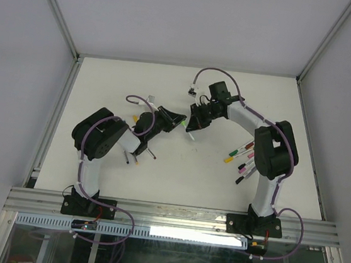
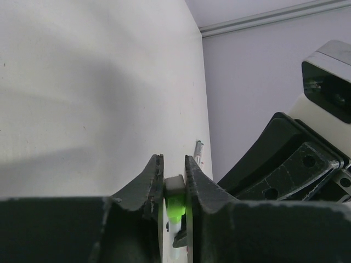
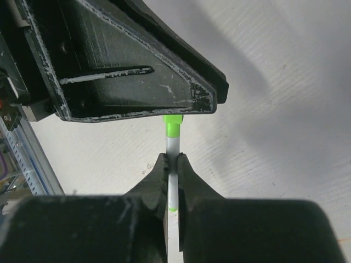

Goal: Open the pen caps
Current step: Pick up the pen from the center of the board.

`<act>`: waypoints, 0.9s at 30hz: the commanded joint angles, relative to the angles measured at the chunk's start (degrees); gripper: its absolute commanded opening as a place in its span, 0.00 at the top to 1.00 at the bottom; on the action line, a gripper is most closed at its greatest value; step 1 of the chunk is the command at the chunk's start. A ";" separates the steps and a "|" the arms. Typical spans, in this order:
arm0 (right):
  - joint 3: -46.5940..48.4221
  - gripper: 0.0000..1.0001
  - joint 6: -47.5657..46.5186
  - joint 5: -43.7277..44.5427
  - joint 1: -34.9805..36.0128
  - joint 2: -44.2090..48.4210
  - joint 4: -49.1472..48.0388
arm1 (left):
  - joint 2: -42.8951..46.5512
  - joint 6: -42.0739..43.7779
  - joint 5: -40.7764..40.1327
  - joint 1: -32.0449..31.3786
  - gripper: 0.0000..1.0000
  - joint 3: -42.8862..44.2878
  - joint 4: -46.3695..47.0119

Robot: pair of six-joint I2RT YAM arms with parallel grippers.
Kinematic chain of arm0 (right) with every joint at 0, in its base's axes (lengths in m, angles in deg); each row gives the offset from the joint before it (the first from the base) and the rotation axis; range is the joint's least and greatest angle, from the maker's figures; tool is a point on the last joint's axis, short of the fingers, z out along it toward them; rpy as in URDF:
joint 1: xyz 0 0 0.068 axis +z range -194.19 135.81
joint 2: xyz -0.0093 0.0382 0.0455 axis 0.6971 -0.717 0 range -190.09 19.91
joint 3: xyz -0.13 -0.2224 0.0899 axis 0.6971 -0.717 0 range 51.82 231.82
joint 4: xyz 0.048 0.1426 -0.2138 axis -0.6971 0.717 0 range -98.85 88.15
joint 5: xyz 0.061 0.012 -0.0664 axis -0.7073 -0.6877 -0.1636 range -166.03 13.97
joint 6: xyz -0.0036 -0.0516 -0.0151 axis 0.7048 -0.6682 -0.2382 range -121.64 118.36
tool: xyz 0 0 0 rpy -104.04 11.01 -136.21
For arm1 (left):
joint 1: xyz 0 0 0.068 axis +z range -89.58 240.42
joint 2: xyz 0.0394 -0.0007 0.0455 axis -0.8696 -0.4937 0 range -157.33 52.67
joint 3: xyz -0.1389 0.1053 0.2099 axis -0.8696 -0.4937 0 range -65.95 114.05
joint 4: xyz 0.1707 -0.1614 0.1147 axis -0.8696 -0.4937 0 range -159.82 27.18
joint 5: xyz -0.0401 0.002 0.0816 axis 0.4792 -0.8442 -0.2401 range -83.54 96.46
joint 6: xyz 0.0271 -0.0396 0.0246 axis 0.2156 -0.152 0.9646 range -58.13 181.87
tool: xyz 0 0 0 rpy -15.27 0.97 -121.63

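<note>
White worktop (image 1: 158, 174), arms meeting above its middle. Left hand (image 2: 174, 170) clenched on lime-green plastic pen cap (image 3: 173, 125); right hand (image 3: 172, 160) clamps slim white pen barrel (image 3: 173, 189). Likely risks: the shallow pinch slips off the cap when pulled, or an off-axis pull bends the barrel.

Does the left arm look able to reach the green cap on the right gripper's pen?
Likely yes: the left gripper is shut on the green cap, and the right gripper holds the pen further along, clear of it.
</note>
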 commanded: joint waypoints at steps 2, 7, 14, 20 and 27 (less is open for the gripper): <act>0.72 1.00 -1.31 1.66 0.54 3.92 -1.16 | 2.74 -1.06 0.47 -0.71 0.94 -0.43 2.43; 0.80 0.98 -1.93 -0.66 0.36 5.13 -0.54 | 4.67 1.08 1.00 -0.76 1.00 -1.91 4.68; -1.38 0.42 -4.29 -17.10 -2.40 10.49 -0.49 | 12.56 8.15 4.45 -0.63 1.00 -10.34 19.92; -5.50 0.30 -4.70 -28.11 -2.11 16.58 -4.11 | 20.01 13.79 7.23 -0.67 1.00 -16.64 26.80; -8.28 0.31 -2.27 -27.62 2.31 19.23 -8.60 | 24.88 17.52 8.72 -0.66 1.00 -18.31 27.18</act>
